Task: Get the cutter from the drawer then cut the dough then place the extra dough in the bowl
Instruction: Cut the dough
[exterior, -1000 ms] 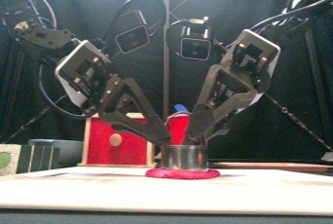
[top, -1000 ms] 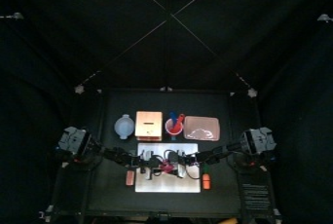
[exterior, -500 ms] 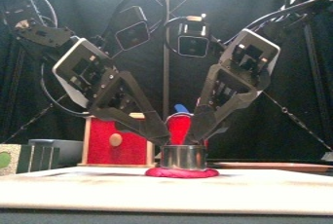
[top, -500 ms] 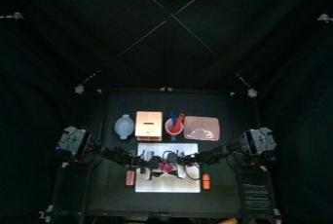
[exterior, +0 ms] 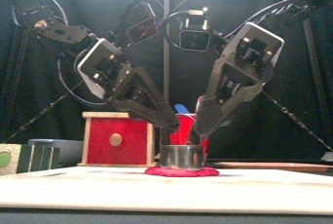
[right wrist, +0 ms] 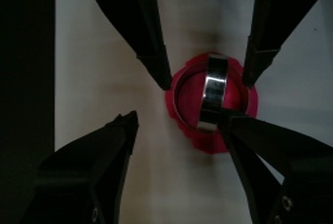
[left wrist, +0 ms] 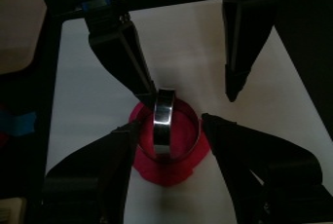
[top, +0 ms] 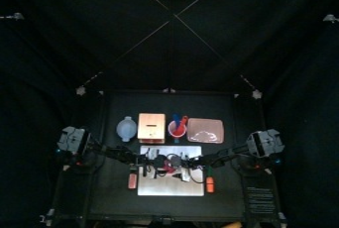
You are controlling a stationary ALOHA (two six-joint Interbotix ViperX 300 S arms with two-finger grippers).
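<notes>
Your left gripper (exterior: 166, 132) now comes down steeper than half a second ago, its wrist nearer the middle, and more of the box (exterior: 115, 140) with its red front shows behind it. Nearest you, the white board (exterior: 78, 184) carries the red dough (exterior: 182, 171) flat at its middle, and the cutter (exterior: 182, 156) stands on the dough. Both arms meet over it: the left gripper is just beside the cutter on the left, the right gripper (exterior: 204, 132) just beside it on the right. Each has its jaws spread wide and grips nothing; whether the tips touch the metal you cannot tell. Behind the board, from the left, stand the bowl (top: 126, 128), the box, the red cup (top: 177, 126) and the pink tray (top: 207, 130).
</notes>
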